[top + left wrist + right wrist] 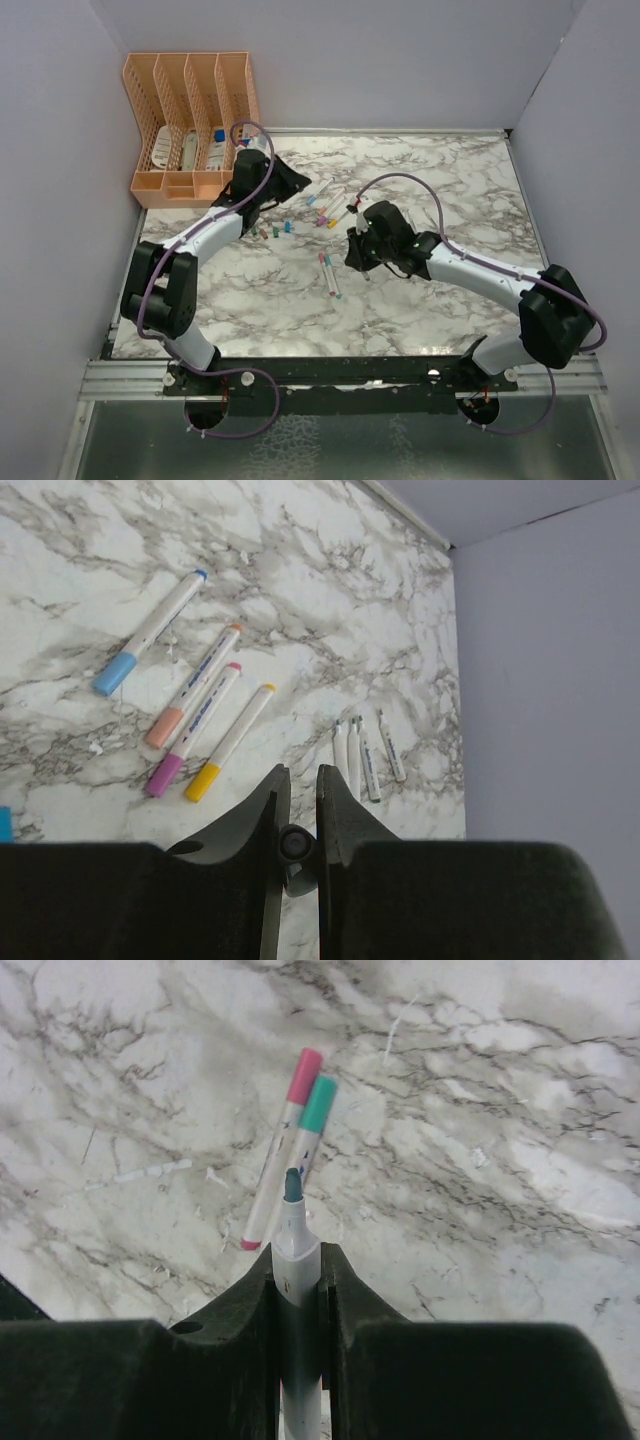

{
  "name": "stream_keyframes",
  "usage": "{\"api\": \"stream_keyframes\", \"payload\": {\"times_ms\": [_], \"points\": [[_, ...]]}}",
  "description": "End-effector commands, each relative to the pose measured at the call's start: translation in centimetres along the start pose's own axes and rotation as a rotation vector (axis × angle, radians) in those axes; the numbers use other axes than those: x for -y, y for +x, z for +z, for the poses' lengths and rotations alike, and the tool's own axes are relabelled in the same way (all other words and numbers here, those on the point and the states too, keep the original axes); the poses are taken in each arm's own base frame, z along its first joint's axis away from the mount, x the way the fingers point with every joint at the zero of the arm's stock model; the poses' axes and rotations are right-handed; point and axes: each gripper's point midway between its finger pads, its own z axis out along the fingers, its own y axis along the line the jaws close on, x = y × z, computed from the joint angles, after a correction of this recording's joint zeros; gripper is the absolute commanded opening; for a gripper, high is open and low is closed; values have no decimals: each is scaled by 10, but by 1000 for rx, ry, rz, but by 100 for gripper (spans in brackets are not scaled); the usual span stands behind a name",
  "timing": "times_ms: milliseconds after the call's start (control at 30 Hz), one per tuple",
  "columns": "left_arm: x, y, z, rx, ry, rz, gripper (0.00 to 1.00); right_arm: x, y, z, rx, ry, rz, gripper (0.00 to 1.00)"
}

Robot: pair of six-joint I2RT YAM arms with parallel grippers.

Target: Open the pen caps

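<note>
My left gripper (278, 188) (302, 772) is shut on a small dark pen cap (293, 842), seen end-on between the jaws. My right gripper (357, 247) (298, 1250) is shut on a white pen barrel (297, 1290) whose bare teal tip (292, 1186) points forward. A few loose pen caps (275, 231) lie on the marble between the arms. Below the right gripper lie a pink-capped pen (282, 1160) and a teal-capped pen (317, 1110). The left wrist view shows capped pens in blue (150, 632), orange (193, 686), pink (195, 728) and yellow (230, 742).
Several uncapped white barrels (366, 755) lie near the right wall. An orange desk organiser (190, 130) holding small bottles stands at the back left. Grey walls close in the marble table (450, 190) on three sides.
</note>
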Motion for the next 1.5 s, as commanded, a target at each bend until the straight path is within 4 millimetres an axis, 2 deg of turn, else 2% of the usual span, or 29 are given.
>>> {"api": "stream_keyframes", "payload": {"times_ms": [0,133,267,400,600,767,1033,1233,1367,1467], "points": [[-16,22,-18,-56,-46,47,0,40,-35,-2,52,220,36,1],[-45,44,-37,-117,-152,105,0,78,-57,11,49,328,51,1],[-78,55,-54,-147,-293,184,0,106,-74,23,51,383,56,1],[-102,58,-68,-166,-409,249,0,127,-79,35,33,406,64,1],[-129,56,-79,-189,-541,312,0,147,-82,40,18,443,67,1],[-129,59,-68,-210,-524,307,0,159,-82,43,16,447,85,1],[-96,62,-22,-233,-440,349,0,169,-82,46,19,444,100,1],[-109,76,8,-286,-483,374,0,177,-80,53,12,428,116,1],[-120,81,14,-303,-518,383,1,181,-77,63,-4,419,123,1],[-125,83,15,-308,-531,384,8,185,-72,70,-24,424,130,2]]}}
